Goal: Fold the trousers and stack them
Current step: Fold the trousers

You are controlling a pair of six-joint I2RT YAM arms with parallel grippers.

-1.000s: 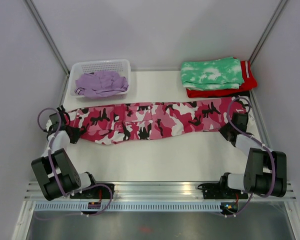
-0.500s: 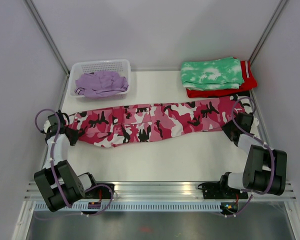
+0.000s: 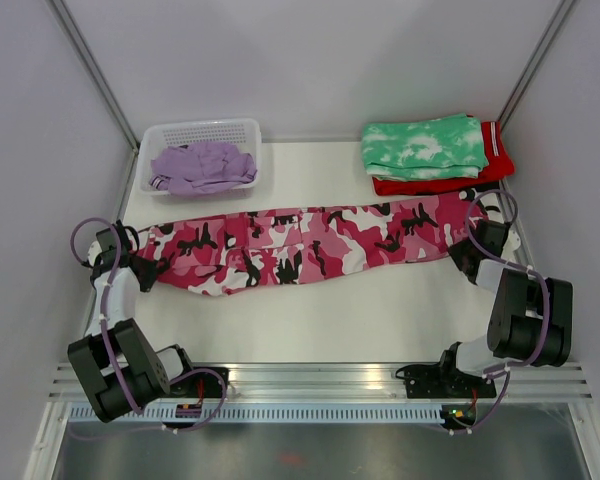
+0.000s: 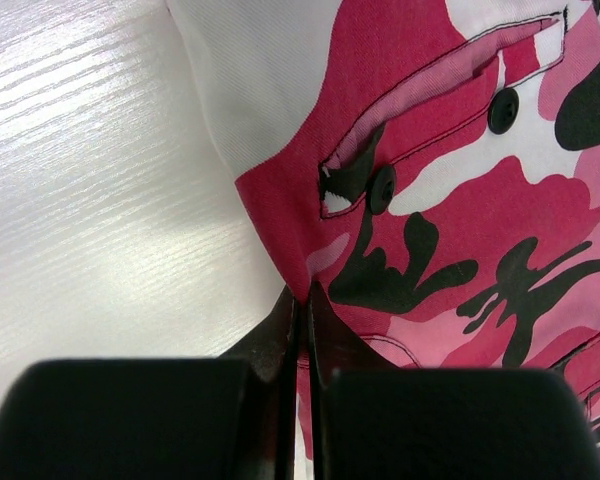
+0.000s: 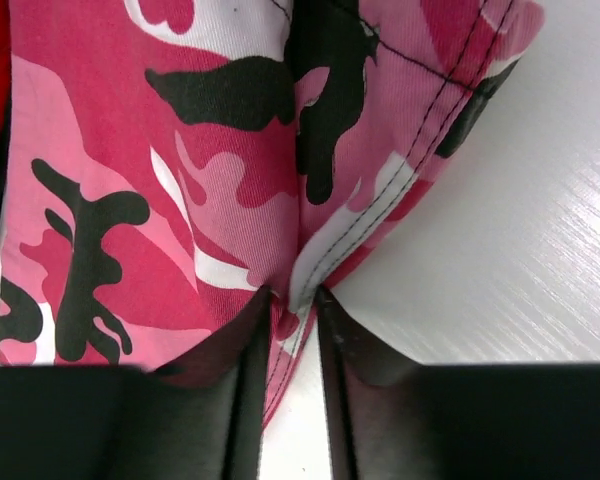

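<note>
Your left gripper (image 3: pixel 146 268): jaws pinched tight on edge of camouflage trousers (image 3: pixel 300 248), at 9 o'clock. Your right gripper (image 3: pixel 469 252): jaws narrowly parted, stitched hem fold clamped between them, at 3 o'clock. Camouflage trousers lie stretched 9-to-3 across table (image 3: pixel 310 320). Lilac trousers (image 3: pixel 202 166) bunched in basket (image 3: pixel 206 128), 11 o'clock.

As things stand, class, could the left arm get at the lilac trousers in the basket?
Probably not yet: its fingers grip the camo trousers, though nothing covers the nearby basket.
</note>
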